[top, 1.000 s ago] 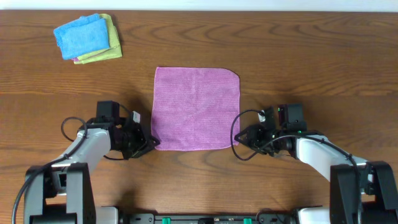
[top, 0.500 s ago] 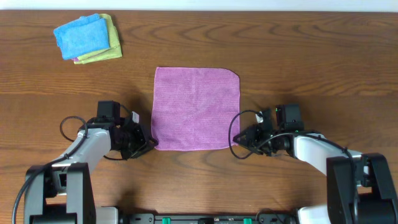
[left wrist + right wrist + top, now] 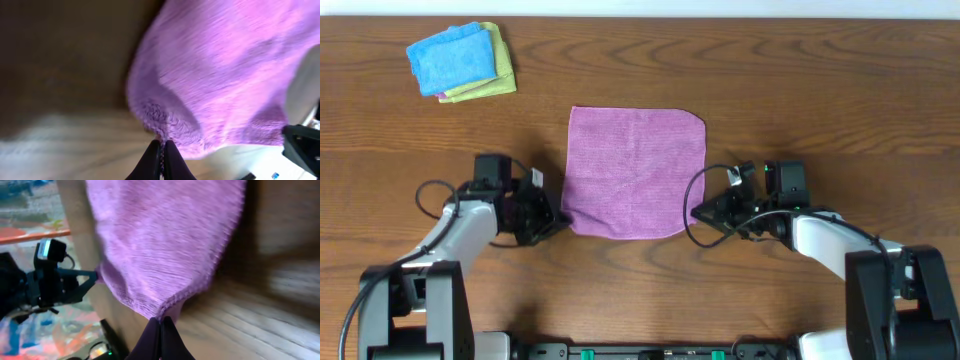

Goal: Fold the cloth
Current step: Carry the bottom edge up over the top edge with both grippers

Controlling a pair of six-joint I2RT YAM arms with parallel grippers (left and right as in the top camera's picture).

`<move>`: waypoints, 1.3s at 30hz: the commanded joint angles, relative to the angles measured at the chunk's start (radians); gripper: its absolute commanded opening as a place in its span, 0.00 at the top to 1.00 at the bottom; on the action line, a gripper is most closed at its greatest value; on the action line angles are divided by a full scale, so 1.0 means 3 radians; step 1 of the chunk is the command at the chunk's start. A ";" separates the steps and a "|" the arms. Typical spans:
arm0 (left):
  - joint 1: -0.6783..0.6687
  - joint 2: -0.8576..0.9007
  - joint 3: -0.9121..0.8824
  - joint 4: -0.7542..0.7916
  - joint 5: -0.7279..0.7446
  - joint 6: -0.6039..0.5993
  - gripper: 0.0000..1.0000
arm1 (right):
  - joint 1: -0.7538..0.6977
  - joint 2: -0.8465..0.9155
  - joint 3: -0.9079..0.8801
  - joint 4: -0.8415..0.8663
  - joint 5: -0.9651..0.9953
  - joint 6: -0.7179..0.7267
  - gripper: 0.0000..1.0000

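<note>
The purple cloth (image 3: 635, 170) lies spread in the middle of the wooden table, its far edge flat. My left gripper (image 3: 558, 218) is shut on the cloth's near left corner, and my right gripper (image 3: 698, 212) is shut on its near right corner. Both near corners are lifted slightly off the table, so the near edge looks drawn in. In the left wrist view the black fingertips (image 3: 152, 152) pinch the fuzzy corner of the cloth (image 3: 225, 75). In the right wrist view the fingertips (image 3: 154, 330) pinch the stitched corner of the cloth (image 3: 160, 240).
A folded bright blue cloth (image 3: 450, 57) rests on a yellow-green cloth (image 3: 498, 72) at the table's far left corner. Cables loop beside both wrists.
Both grippers closed on the cloth's near corners and moved slightly away from the front edge, lifting the near edge. The cloth's near edge now sits farther back.
</note>
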 commanded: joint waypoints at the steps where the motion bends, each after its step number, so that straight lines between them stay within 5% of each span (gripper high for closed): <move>1: -0.0014 0.0015 0.0392 -0.0144 0.0098 0.0000 0.94 | 0.0022 0.0033 0.0239 0.0013 -0.0295 0.0070 0.99; 8: -0.0014 0.0014 0.0835 -0.0029 -0.0023 0.0022 0.94 | 0.0014 0.0033 0.0755 0.0014 -0.0128 0.0083 0.98; 20: -0.0041 0.0593 0.0927 0.1269 -0.0080 -0.0329 0.94 | -0.0062 0.0072 0.0860 0.0189 0.0994 0.0132 0.98; 31: -0.0211 0.1138 0.1822 0.1095 -0.0132 -0.0123 0.94 | -0.0155 0.0498 0.1221 0.0388 0.1008 0.0132 0.99; 39: -0.0216 0.1212 0.1857 0.1077 -0.0407 -0.0099 0.94 | -0.0136 0.1015 0.1848 0.0388 0.0954 0.0131 0.98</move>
